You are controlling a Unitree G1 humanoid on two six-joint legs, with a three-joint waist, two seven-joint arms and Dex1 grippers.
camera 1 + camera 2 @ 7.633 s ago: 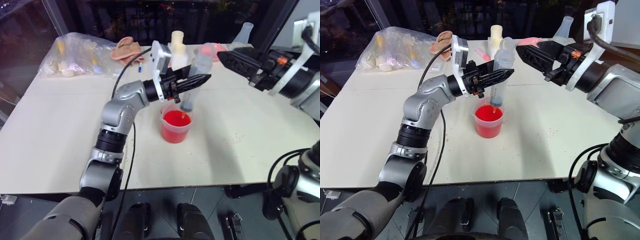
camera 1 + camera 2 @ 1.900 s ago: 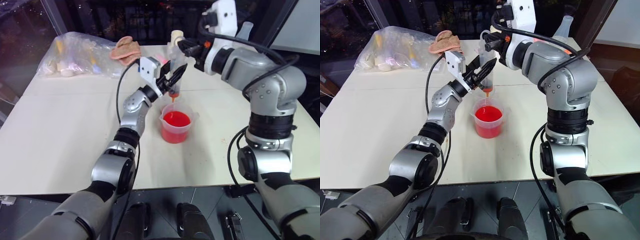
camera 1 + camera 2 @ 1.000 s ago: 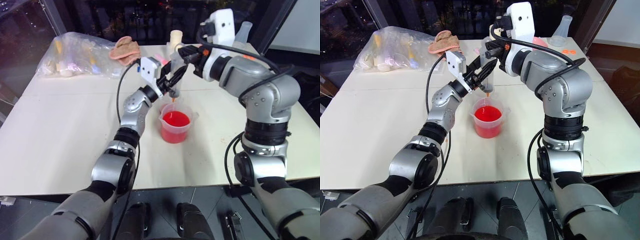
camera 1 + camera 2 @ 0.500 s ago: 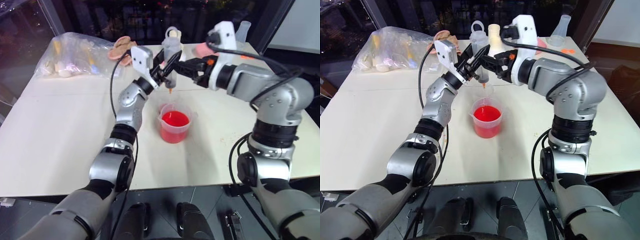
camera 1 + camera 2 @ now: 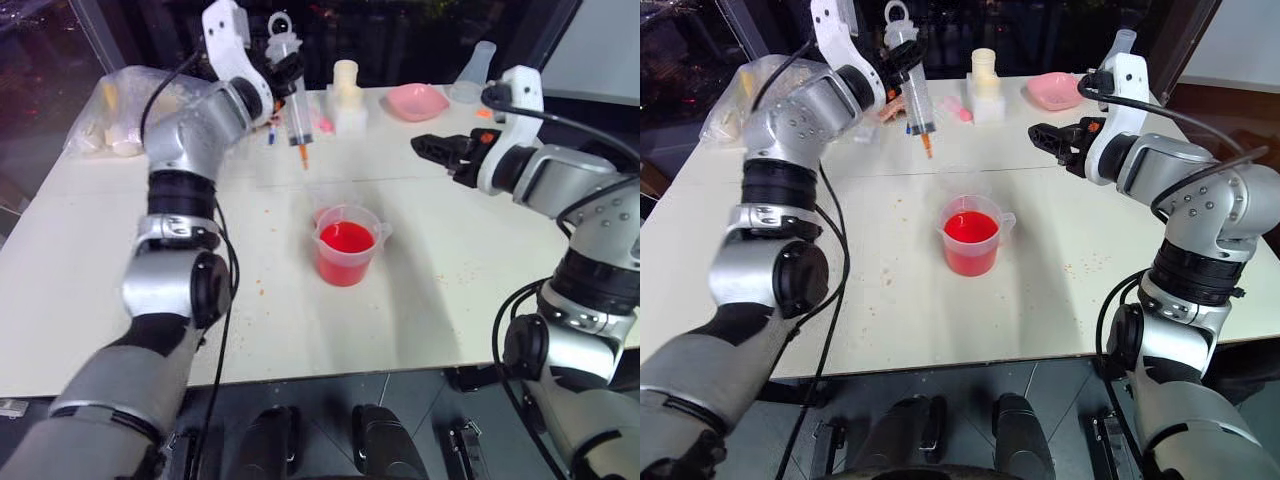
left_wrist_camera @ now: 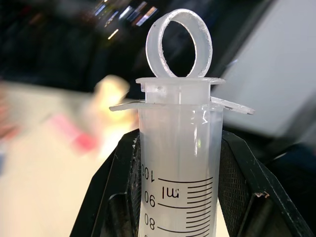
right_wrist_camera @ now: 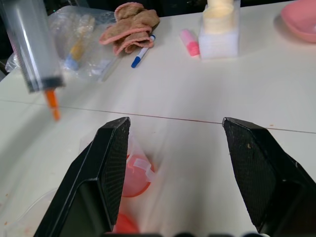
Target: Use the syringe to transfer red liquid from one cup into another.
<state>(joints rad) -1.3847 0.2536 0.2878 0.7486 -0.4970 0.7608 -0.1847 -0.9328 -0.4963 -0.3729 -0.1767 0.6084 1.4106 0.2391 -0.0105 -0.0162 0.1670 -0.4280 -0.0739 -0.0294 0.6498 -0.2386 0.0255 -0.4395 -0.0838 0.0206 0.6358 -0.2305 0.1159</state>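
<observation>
My left gripper (image 5: 902, 62) is clamped on the large clear plastic syringe w/ graduated barrel & orange tip (image 5: 917, 100), both black fingers (image 6: 116, 187) pressed flat vs the barrel sides just under the flange. Syringe hangs near upright, ring-topped plunger up, orange tip down, held high over the white table (image 5: 1060, 290) toward its far-left part. Tip is in the air, touching nothing. Can't tell if there's red inside the barrel; it looks clear/frosty in my left wrist view.

My right gripper (image 5: 1042, 135) is spread wide & empty, fingers (image 7: 111, 163) well apart w/ bare table between them. It points toward the left, off to the right of the syringe & apart from it.

Small clear plastic measuring beaker w/ spout & side handle (image 5: 971, 236) stands upright mid-table, nearer to me than the syringe tip, not under it. It holds bright red translucent liquid (image 5: 970, 227) to roughly half. Neither gripper touches it. A 2nd clear cup seems to sit just behind it, faint, hard to make out.

Far side of table: pink shallow bowl (image 5: 1056, 91), cream-coloured bottle on a white block (image 5: 985, 85), small pink marker (image 5: 959, 108), crumpled tan-pink cloth (image 7: 132, 25), blue-capped pen (image 7: 141, 57), clear plastic bag w/ bits inside (image 5: 735, 100) at the far-left corner, tall clear conical flask (image 5: 474, 72) at far right
</observation>
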